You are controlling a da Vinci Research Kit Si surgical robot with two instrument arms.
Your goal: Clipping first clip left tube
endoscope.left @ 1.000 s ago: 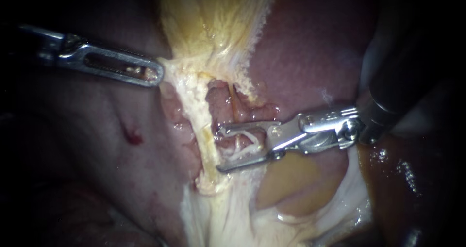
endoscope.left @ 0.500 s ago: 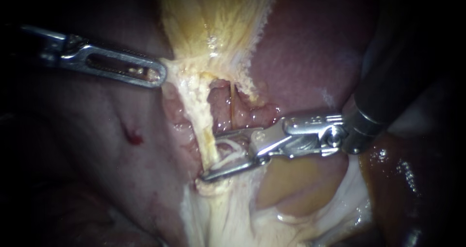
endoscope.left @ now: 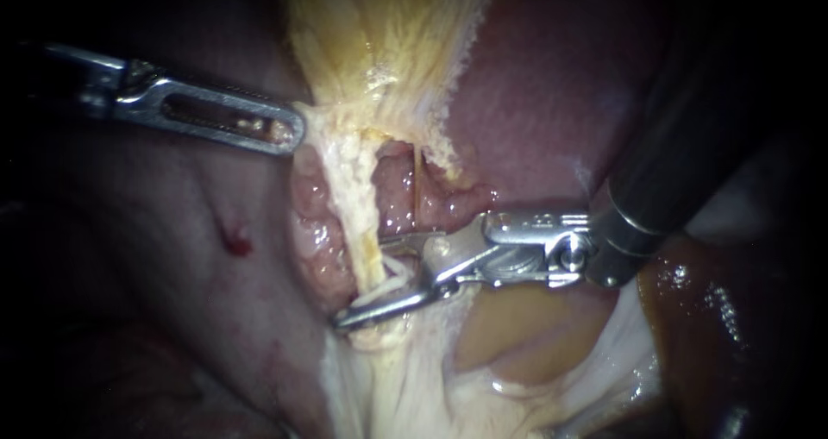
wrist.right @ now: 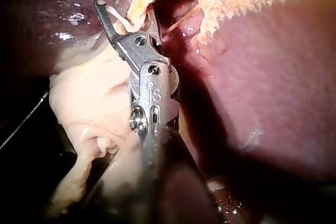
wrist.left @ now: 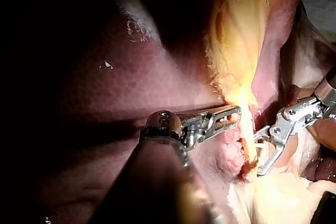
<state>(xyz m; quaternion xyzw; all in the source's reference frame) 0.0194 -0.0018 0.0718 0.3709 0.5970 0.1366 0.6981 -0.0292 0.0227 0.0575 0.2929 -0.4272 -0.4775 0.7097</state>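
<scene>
Here is what could go wrong. If our right instrument (endoscope.left: 366, 284) squeezes too soon, the white clip (endoscope.left: 390, 279) may catch only part of the left tube (endoscope.left: 358, 206). It may also sit crooked and slip off. One jaw goes behind the tube, so we cannot see if its tip gets all the way past. That jaw could pinch the pink lumpy tissue (endoscope.left: 315, 232) or poke the liver (endoscope.left: 535, 103).

Our left instrument (endoscope.left: 289, 133) is in the upper left of the frame. Its jaws are pressed together on the pale tissue (endoscope.left: 315, 116) at the bottom of the gallbladder (endoscope.left: 379, 34). If that hold slips, the tube goes floppy and may slide out of the clip. If it pulls too hard, the tube could tear.

The left tube is the pale strip that runs down the middle of the frame. The right instrument comes in from the right. Its jaws are spread apart and hold the white clip between them. The low part of the tube lies between those jaws, inside the clip, with one jaw in front and one behind. A thinner strand (endoscope.left: 415, 189) sits just to the right, outside the jaws.
</scene>
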